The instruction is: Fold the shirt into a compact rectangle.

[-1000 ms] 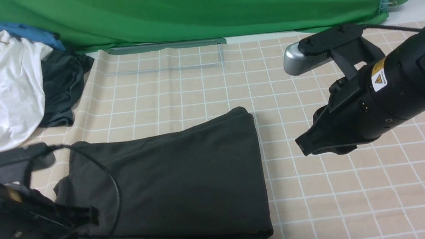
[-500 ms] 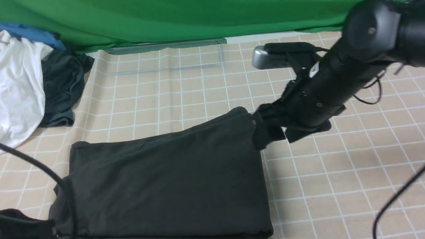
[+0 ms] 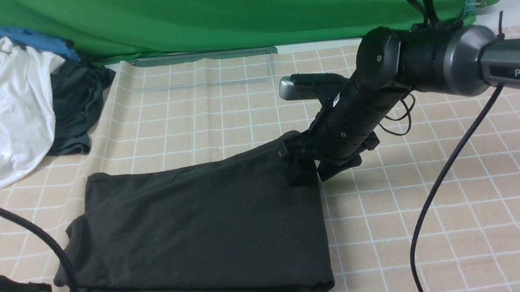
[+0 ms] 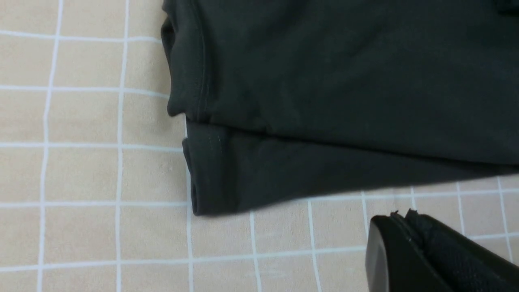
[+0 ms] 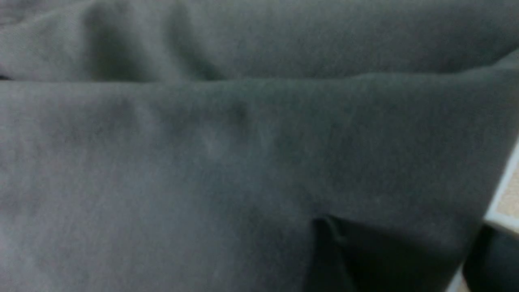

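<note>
Bright front view; right wrist view dim, apparently out of focus.

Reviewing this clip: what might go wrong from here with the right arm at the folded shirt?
The right end effector has its fingers apart over the shirt's right edge, so closing there might catch several layers and pull the fold loose.

The left end effector is shut and off the cloth, so the shirt's left side could slide or twist if the right arm drags it.

The near edge already lies uneven, a lower layer sticking out, so another fold may come out crooked.
</note>
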`<state>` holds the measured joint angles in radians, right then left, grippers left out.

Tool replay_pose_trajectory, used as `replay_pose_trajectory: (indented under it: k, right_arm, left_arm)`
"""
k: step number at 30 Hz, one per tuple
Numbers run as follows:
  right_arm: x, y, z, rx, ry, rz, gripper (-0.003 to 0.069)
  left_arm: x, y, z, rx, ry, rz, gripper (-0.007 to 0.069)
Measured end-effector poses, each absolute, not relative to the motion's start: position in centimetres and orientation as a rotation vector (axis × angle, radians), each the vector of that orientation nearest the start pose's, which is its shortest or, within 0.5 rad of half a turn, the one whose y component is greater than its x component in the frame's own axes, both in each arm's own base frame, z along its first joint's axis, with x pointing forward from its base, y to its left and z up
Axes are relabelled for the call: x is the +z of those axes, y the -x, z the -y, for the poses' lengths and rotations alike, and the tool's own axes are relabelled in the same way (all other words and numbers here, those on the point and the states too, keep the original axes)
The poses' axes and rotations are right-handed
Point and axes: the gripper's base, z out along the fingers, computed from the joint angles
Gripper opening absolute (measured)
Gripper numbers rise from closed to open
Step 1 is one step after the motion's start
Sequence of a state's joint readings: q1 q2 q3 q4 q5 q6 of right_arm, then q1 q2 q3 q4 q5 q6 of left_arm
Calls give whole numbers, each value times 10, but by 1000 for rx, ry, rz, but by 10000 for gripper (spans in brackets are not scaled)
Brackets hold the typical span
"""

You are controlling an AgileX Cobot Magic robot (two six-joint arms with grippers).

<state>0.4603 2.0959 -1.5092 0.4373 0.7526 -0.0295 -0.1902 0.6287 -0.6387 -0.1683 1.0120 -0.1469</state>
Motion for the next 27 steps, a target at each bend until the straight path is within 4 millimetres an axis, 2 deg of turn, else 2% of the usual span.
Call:
replay_pose_trajectory:
  k: [5, 6, 9, 12, 18, 22, 25, 27]
  right_arm:
    - [164, -382, -218, 579, 343, -2812, 123]
    - [164, -382, -217, 578, 350, -2808, 99]
    - [167, -384, -213, 577, 355, -2803, 100]
    - [186, -390, -197, 551, 356, -2791, 100]
    - [223, -400, -147, 465, 274, -2755, 100]
    - [226, -404, -120, 430, 217, -2785, 104]
    - [225, -404, -117, 419, 216, -2798, 146]
    - [225, -403, -116, 413, 221, -2800, 232]
  left_arm:
    - [297, -95, 31, -353, -1, -2472, 19]
    - [297, -95, 31, -353, -1, -2471, 19]
    - [297, -95, 31, -351, -6, -2468, 19]
    - [297, -95, 31, -351, -8, -2472, 19]
    - [296, -94, 31, -350, -9, -2477, 19]
    - [296, -94, 31, -350, -9, -2480, 19]
    - [296, -94, 31, -350, -9, -2480, 19]
    - [296, -94, 31, -350, -8, -2479, 19]
